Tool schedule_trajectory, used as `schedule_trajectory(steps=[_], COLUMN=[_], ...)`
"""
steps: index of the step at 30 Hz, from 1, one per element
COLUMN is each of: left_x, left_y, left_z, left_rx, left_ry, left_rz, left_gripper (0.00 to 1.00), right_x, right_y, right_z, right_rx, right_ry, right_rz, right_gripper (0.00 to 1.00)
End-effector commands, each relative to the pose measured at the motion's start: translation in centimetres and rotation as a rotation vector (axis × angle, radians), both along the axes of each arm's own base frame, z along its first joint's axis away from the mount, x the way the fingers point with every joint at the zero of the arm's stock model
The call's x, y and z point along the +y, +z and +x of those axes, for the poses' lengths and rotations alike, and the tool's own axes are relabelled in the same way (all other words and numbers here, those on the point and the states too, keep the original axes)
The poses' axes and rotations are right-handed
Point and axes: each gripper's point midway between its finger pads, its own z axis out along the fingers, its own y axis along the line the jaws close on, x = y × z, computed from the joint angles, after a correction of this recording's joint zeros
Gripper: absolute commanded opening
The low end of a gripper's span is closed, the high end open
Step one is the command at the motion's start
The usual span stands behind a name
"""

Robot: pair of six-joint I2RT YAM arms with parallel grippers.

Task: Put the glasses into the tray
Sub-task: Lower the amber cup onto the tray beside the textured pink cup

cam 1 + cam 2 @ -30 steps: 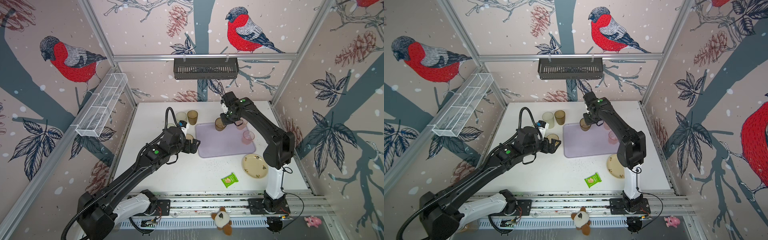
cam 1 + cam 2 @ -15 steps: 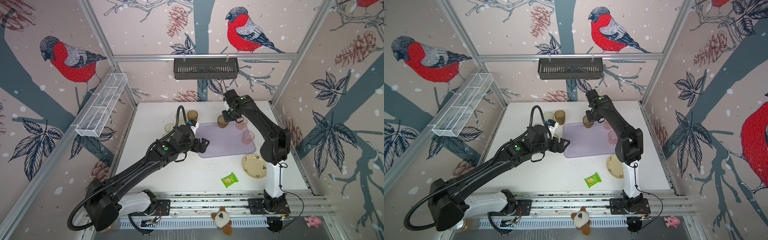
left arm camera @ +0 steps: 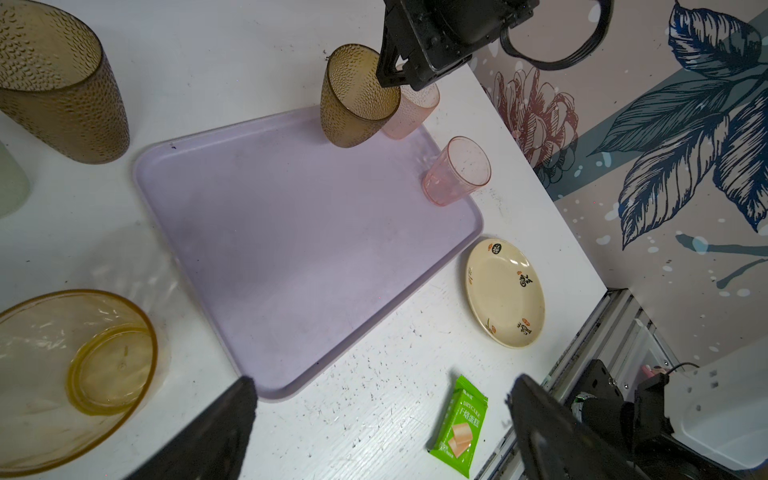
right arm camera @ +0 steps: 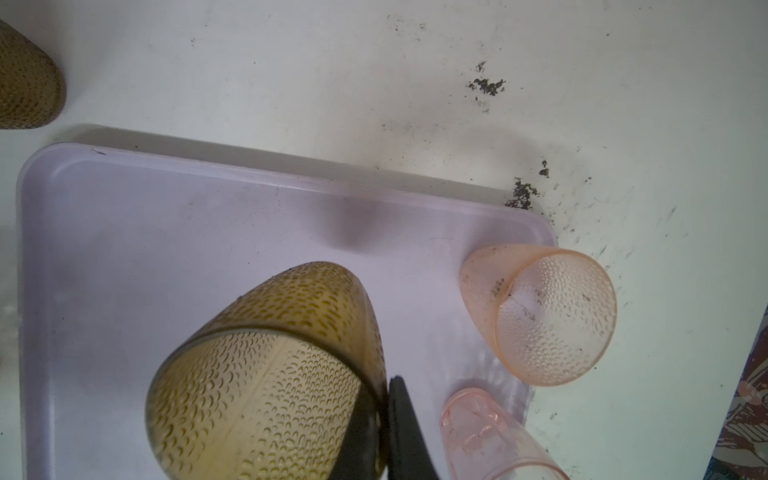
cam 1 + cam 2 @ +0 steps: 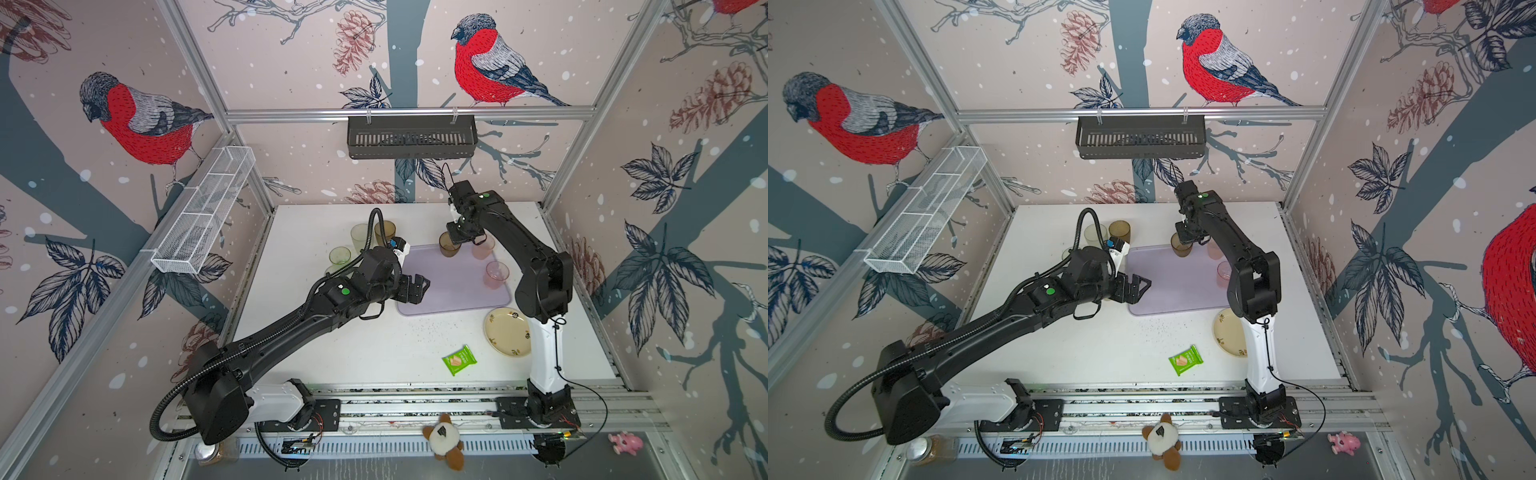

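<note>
The right hand (image 5: 462, 237) pinches the rim of a brown glass (image 5: 449, 249), long axis near vertical, mouth up, at the far edge of the tray (image 5: 449, 293). Two pink glasses (image 5: 495, 276) stand upright inside. The left hand (image 5: 419, 289) hangs open.

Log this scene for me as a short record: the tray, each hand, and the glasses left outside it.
Tray: holds two pink glasses near its right side
Right hand: shut on rim of held brown glass, at tray's far edge
Left hand: open, empty, above tray's near left edge
Off tray: second brown glass, pale glass, green glass, amber glass, all to its left
</note>
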Motion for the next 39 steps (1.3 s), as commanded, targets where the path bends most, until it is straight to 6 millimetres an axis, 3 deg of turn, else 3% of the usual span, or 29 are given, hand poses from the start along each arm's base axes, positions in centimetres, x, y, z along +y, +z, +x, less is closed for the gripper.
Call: schedule_trajectory(steps=[1, 13, 39], left_x=[-0.6, -1.5, -2.0], left_y=[0.9, 0.8, 1.2], left_z=[0.6, 0.9, 1.1], left_rx=[-0.032, -0.035, -0.044], left_ry=[0.001, -0.005, 0.001], left_rz=[-0.018, 0.011, 0.024], left_gripper=[0.95, 0.96, 0.96], right_x=[-0.3, -1.9, -2.5], right_y=[-0.2, -1.9, -4.8], right_z=[0.6, 1.9, 1.9], right_rx=[-0.005, 0.011, 0.058], right_ry=[0.001, -0.011, -0.008], right_rz=[-0.004, 0.004, 0.009], right_gripper=[0.04, 0.04, 0.04])
